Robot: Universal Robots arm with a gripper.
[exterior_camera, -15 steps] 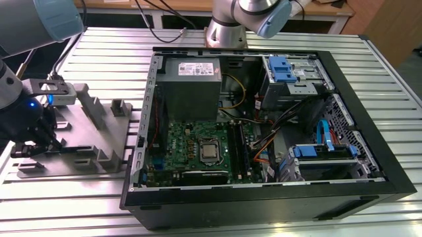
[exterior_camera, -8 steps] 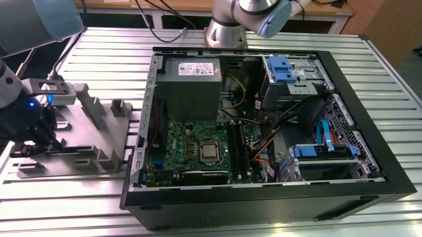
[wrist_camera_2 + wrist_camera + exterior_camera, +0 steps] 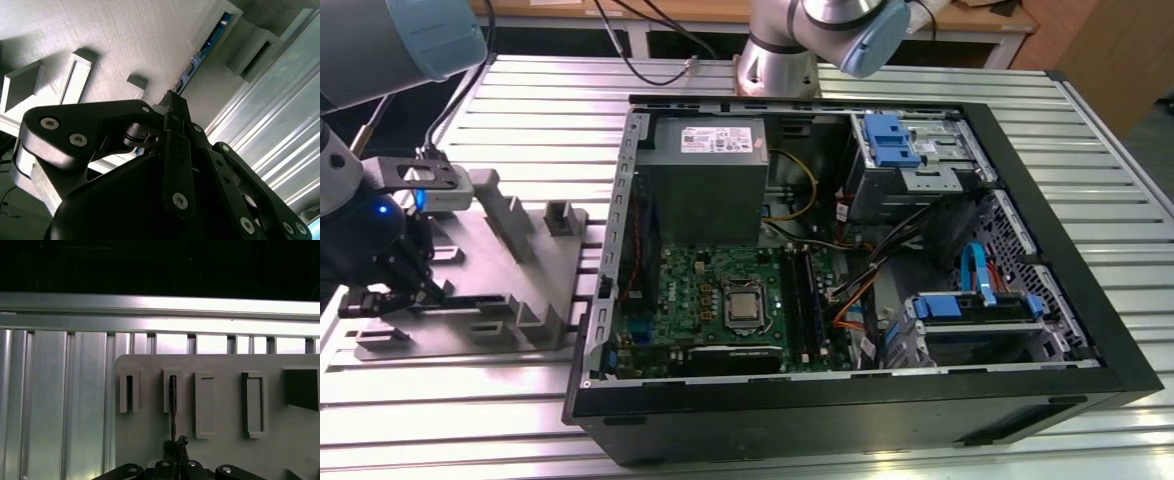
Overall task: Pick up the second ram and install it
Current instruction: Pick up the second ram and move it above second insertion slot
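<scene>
Exterior view: your gripper (image 3: 376,295) sits low over the grey tray (image 3: 520,305) at this view's left, on the slatted table (image 3: 547,110). It is well apart from the open case (image 3: 854,405) and its motherboard (image 3: 714,290).

Second wrist view: the ram (image 3: 205,47) stands on edge in a tray slot, blue edge showing, and runs straight into the fingertips. You have the fingers pinched together on its near end, one on each side of the board.

First wrist view: the ram (image 3: 172,400) reads as a thin dark line seated in a narrow slot, with a like slot just beside it. Ram not yet lifted out of the tray.
</scene>
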